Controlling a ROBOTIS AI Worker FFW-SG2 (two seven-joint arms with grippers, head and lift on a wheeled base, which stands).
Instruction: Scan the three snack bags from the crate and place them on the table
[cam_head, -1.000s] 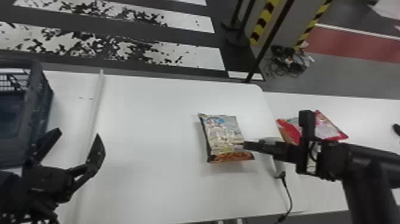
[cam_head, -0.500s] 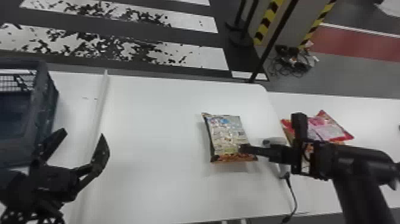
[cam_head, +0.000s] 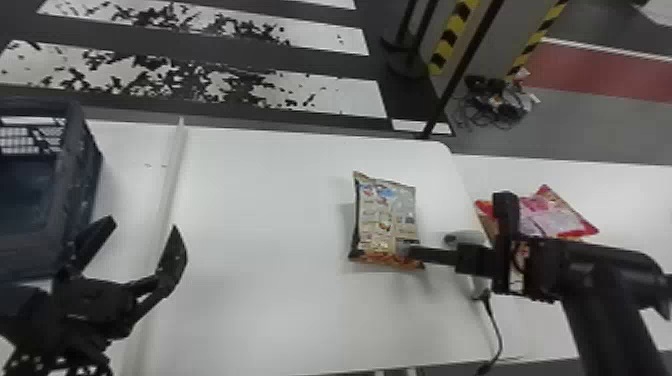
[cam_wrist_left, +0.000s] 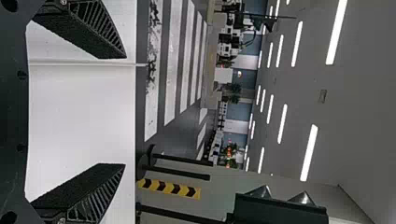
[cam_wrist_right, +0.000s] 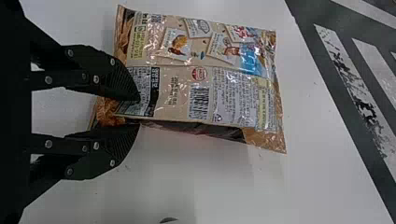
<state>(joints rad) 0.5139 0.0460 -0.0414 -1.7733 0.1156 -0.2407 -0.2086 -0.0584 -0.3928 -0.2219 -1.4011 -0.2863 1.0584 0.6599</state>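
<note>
While the right gripper (cam_wrist_right: 138, 112), nearly closed, pinches the snack bag (cam_wrist_right: 177, 93) over the table (cam_head: 260, 225) (left gripper (cam_wrist_left: 125, 111) wide open, empty), I'd turn it slowly, barcode (cam_wrist_right: 199, 100) flat and uncovered.

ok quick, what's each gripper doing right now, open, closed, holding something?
Left gripper: open, holding nothing.
Right gripper: closed on one end of a snack bag.

Striped floor (cam_head: 345, 97), tangled cables (cam_head: 492, 107), ceiling lights (cam_wrist_left: 309, 153)
</note>
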